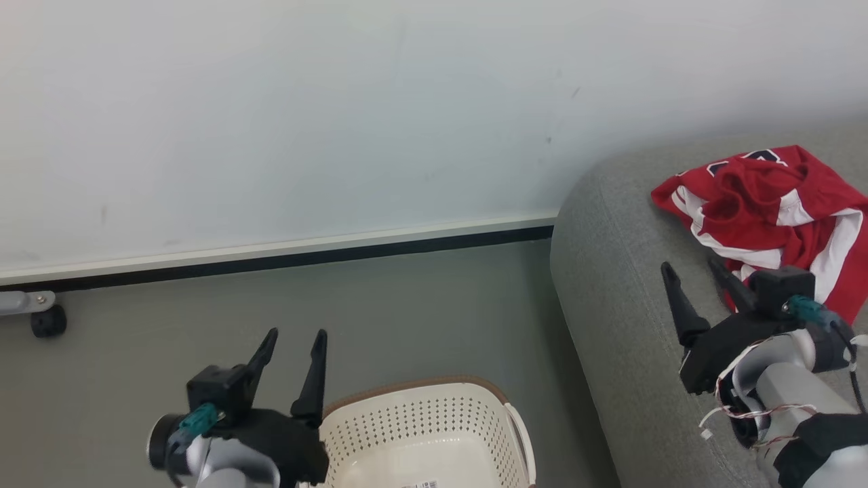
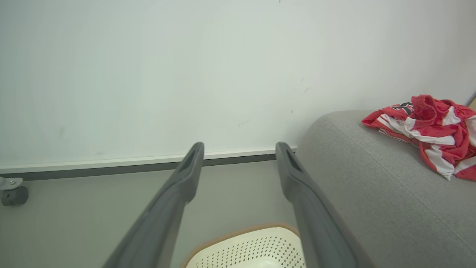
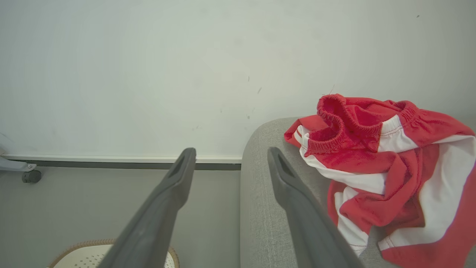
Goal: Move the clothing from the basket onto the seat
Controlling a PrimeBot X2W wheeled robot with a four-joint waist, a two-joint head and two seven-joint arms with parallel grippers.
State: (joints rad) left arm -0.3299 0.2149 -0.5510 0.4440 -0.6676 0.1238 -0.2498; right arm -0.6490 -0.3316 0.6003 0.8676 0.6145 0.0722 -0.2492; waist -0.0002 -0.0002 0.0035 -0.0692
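The clothing [image 1: 766, 210] lies as a crumpled heap on the seat [image 1: 610, 285], near its rounded end; the part of the basket [image 1: 420, 420] that shows is bare plastic. I judge the fabric light, soft and limp, perhaps a little slippery; the gathered elastic waistband or a thick fold gives the best hold. The heap points nowhere clearly; its longer side runs from the wall toward the robot. The left tool [image 1: 296, 333] and the right tool [image 1: 690, 264] both stand open, holding nothing.

Bright, even light — soft shadows (sharp).
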